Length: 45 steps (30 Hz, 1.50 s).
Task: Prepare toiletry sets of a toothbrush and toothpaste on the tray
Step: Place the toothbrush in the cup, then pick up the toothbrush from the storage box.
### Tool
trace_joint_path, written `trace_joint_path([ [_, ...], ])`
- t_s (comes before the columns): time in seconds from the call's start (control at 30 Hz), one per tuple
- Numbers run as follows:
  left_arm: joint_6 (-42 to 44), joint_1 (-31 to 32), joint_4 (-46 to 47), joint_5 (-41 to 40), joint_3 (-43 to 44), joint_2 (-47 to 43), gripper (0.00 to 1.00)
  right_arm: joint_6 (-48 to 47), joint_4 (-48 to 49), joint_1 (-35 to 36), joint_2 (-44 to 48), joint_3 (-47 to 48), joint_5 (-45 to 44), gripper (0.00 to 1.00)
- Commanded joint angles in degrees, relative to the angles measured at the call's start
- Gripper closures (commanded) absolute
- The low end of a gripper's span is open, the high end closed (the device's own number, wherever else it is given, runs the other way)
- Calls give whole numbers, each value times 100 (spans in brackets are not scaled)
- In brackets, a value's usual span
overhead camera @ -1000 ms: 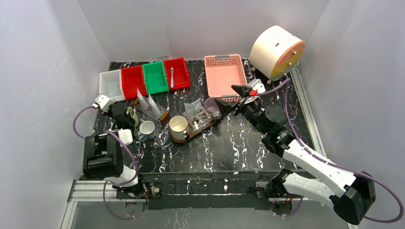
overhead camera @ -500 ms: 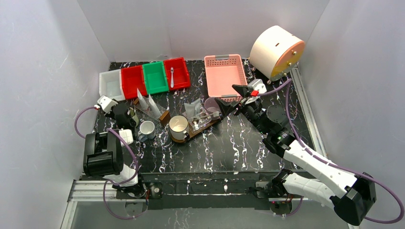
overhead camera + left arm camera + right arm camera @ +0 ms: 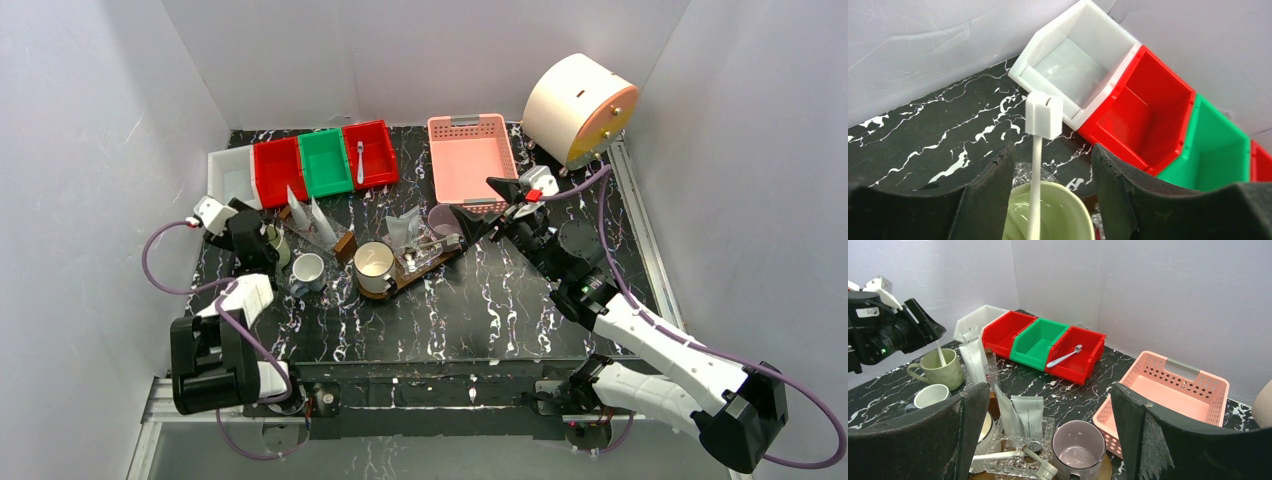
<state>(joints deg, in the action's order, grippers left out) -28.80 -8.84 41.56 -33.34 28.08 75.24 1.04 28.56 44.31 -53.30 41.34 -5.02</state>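
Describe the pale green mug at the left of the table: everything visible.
The pale green mug looks like glazed ceramic, with a loop handle. It stands upright on the black marbled table, near the white bin and beside a smaller white mug. A white toothbrush leans inside it, head up. The left pincer hovers over it, open, with one finger on either side of the brush and neither touching it.

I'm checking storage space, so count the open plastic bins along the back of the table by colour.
White open plastic bin: 1
Red open plastic bins: 2, the second right of the green
Green open plastic bin: 1
Total: 4
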Motion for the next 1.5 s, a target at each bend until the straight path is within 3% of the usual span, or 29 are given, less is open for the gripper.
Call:
trace_joint_path([
  [0.0, -355, -12, -1362, 59, 482, -554, 43, -95, 346, -11, 161, -12, -102, 1],
  [0.27, -13, -12, -3120, 641, 1376, -1208, 36, -95, 344, -13, 223, -25, -148, 1],
  [0.5, 330, 37, -3961, 1406, 2454, -1164, 34, -95, 328, -12, 188, -22, -187, 1],
  [0.77, 531, 384, -4825, 2338, 3929, -246, 38, -95, 264, -5, 334, -10, -362, 1],
  [1.07, 1333, 1788, -5397, 1861, 5789, 1392, 42, -254, 248, -11, 121, -2, -484, 1],
  [1.47, 1838, 2587, -5398, 1538, 7117, 3201, 63, -340, 235, -3, 147, -39, -631, 1],
])
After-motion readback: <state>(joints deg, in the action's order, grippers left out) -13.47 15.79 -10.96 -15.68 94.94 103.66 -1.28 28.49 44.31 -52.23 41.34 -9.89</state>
